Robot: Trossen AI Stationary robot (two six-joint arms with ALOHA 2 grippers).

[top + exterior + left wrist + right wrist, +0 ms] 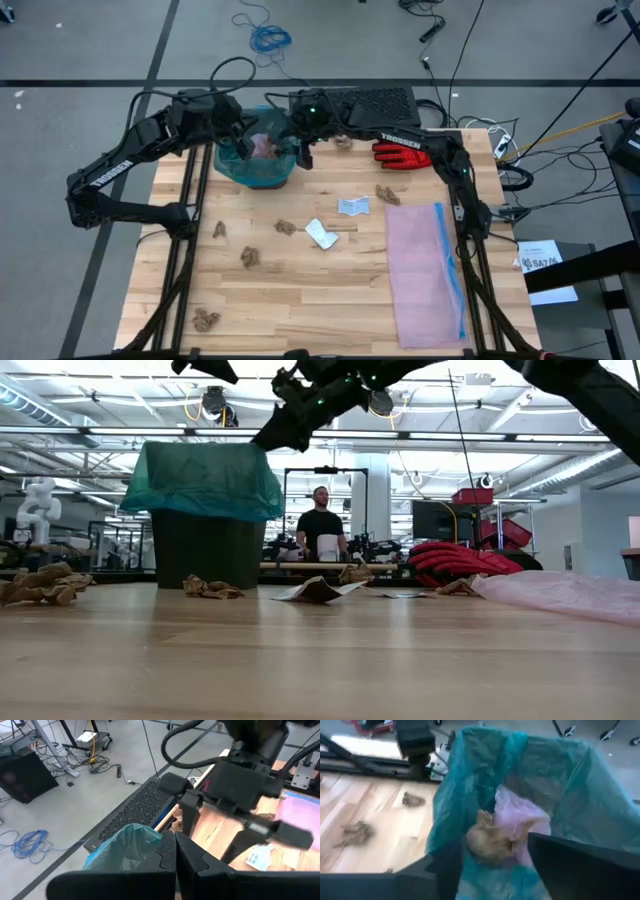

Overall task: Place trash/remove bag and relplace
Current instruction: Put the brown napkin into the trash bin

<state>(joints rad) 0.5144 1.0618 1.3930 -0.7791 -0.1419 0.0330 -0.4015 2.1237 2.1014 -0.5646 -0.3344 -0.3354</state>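
Note:
A dark bin (205, 550) at the table's far left is lined with the teal bag (262, 168), whose rim folds over the bin's top (205, 480). Inside the bag a brown wad (487, 840) lies against a pale purple piece (520, 822). My right gripper (495, 870) hangs open above the bag's mouth, at its right rim (300, 150), with nothing between its fingers. My left gripper (175, 852) is shut well above the bag's mouth. More trash lies on the table: brown wads (248, 256) (207, 320) and a white scrap (322, 234). My left gripper's shut fingers (167, 850) hang well above the bag's rim (127, 845).
A pale pink bag with a blue strip (425, 270) lies flat at the table's right. A red glove (400, 153) rests at the far right, beside a brown wad (387, 193) and a pale blue scrap (353, 206). A person (320, 530) stands in the room beyond.

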